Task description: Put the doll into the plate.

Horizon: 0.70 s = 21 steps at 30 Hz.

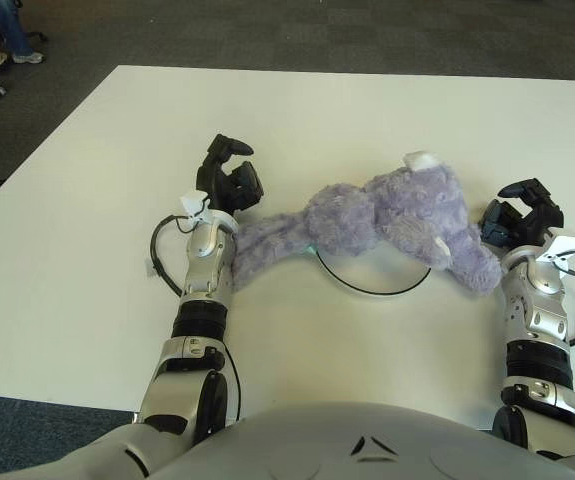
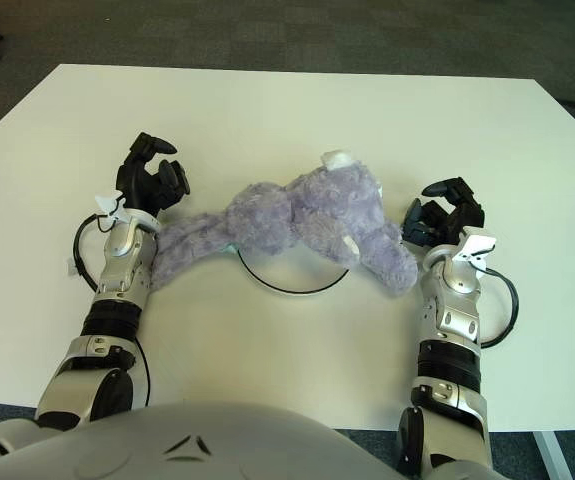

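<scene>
The doll [image 1: 387, 220], a fluffy purple plush, lies stretched across the middle of the white table. It covers most of the plate [image 1: 367, 291], of which only a dark arc of rim shows below the doll's belly. My left hand [image 1: 229, 178] stands just left of the doll's long limb [image 1: 262, 243], fingers curled and holding nothing. My right hand [image 1: 523, 211] is close beside the doll's right end [image 1: 475, 268], fingers relaxed and empty. In the right eye view the doll [image 2: 302, 220] lies between the same two hands.
The white table [image 1: 367, 110] stretches bare behind the doll to its far edge. Dark carpet lies beyond. A seated person's legs and shoes [image 1: 7, 40] show at the far left corner.
</scene>
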Tool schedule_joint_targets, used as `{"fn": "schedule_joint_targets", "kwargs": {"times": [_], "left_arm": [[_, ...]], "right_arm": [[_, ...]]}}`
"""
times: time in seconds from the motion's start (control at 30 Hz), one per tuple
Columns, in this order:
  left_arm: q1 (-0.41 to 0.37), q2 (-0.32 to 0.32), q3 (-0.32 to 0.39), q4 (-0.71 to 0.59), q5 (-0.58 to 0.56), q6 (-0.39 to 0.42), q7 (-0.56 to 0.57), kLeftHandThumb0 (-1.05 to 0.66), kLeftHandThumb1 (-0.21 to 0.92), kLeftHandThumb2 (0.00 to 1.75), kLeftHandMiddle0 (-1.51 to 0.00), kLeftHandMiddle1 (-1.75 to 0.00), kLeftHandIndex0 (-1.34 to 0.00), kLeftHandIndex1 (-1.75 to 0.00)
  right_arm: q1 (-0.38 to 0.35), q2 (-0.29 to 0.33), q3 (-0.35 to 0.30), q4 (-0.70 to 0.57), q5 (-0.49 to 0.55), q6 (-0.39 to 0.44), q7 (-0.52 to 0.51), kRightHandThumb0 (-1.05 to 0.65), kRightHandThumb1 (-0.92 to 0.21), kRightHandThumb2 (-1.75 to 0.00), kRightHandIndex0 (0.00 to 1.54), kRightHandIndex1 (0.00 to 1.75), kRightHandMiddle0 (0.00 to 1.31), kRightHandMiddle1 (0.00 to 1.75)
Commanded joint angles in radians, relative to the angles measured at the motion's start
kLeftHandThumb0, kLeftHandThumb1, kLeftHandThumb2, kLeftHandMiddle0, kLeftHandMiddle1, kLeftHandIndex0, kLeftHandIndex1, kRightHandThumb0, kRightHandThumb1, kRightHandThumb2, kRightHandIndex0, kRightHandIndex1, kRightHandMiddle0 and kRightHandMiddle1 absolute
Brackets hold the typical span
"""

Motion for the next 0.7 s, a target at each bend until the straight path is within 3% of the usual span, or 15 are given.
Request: {"fn": "schedule_joint_targets", "kwargs": {"times": [0.0, 0.67], "left_arm": [[0.054, -0.038, -0.007, 0.046, -0.001, -0.005, 0.010, -0.44, 0.45, 1.15, -1.18, -1.75, -0.50, -1.75], [0.053, -0.033, -0.010, 0.052, -0.009, -0.005, -0.006, -0.44, 0.44, 1.16, -1.19, -1.75, -0.51, -1.75]], "right_arm": [[0.030, 0.017, 0.014, 0.019, 0.003, 0.042, 0.013, 0.00, -0.04, -1.62, 0.86, 1.67, 0.58, 1.75], [0.031, 0.010, 0.022, 0.023, -0.007, 0.043, 0.020, 0.00, -0.02, -1.64, 0.87, 1.68, 0.59, 1.75]]}}
